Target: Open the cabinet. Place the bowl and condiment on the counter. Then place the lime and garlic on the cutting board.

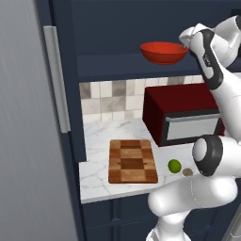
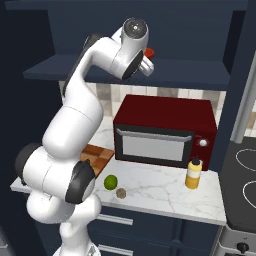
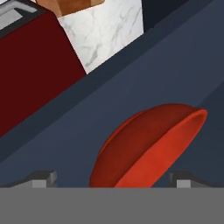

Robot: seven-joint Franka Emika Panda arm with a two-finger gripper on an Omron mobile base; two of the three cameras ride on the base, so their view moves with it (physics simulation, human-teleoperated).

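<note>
- Red and glossy, the bowl (image 1: 164, 52) is sitting on the open cabinet (image 1: 141, 28) shelf, nothing visible inside it.
- The pincer (image 3: 111, 177) is standing released, jaws spread wide, the bowl's rim lying between the fingertips (image 3: 43, 178) in the hand view; contact cannot be told.
- Well below the pincer, the counter (image 2: 165, 187) is carrying the condiment (image 2: 194, 173), lime (image 2: 110, 182) and garlic (image 2: 120, 192).
- The cutting board (image 1: 132, 161) is lying bare beside the dark red microwave (image 2: 167, 131), lime and garlic resting off it.
</note>
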